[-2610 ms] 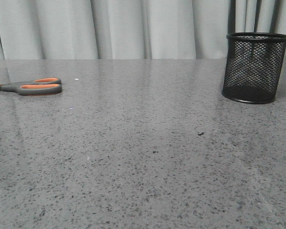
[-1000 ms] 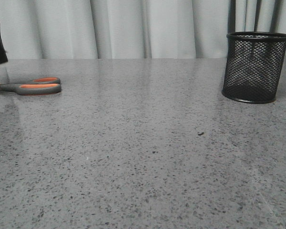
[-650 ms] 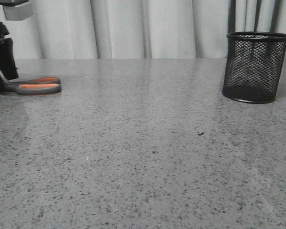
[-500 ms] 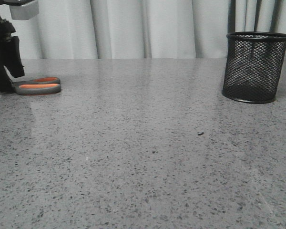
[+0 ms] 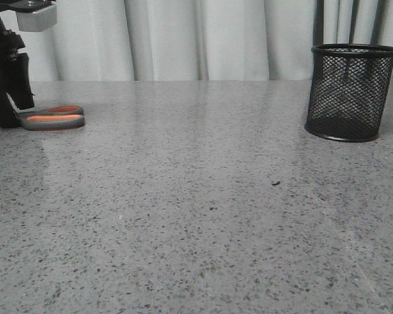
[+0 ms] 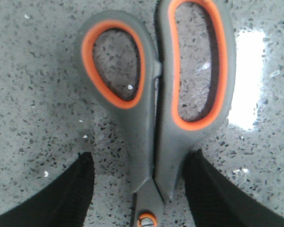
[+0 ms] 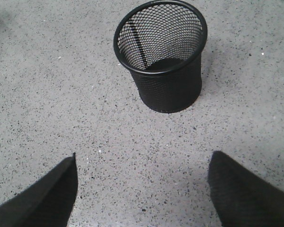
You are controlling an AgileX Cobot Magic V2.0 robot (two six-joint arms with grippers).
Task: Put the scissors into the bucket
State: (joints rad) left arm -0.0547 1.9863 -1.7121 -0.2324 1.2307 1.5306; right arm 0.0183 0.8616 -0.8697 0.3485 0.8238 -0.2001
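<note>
The scissors (image 5: 52, 118), grey with orange-lined loops, lie flat at the far left of the table. My left gripper (image 5: 10, 108) stands over their neck, open. In the left wrist view the scissors (image 6: 154, 99) lie between the two black fingers (image 6: 68, 198), with a gap on each side near the pivot screw; the blades are hidden. The black mesh bucket (image 5: 350, 91) stands upright at the far right. It also shows in the right wrist view as the empty bucket (image 7: 163, 61), ahead of my open right gripper (image 7: 142, 189), which holds nothing.
The grey speckled table (image 5: 203, 209) runs across the whole view, with pale curtains (image 5: 196, 39) behind its far edge. The right arm does not show in the front view.
The left arm came in from the left edge and dropped down over the scissors' neck. Scissors and bucket have not moved.
</note>
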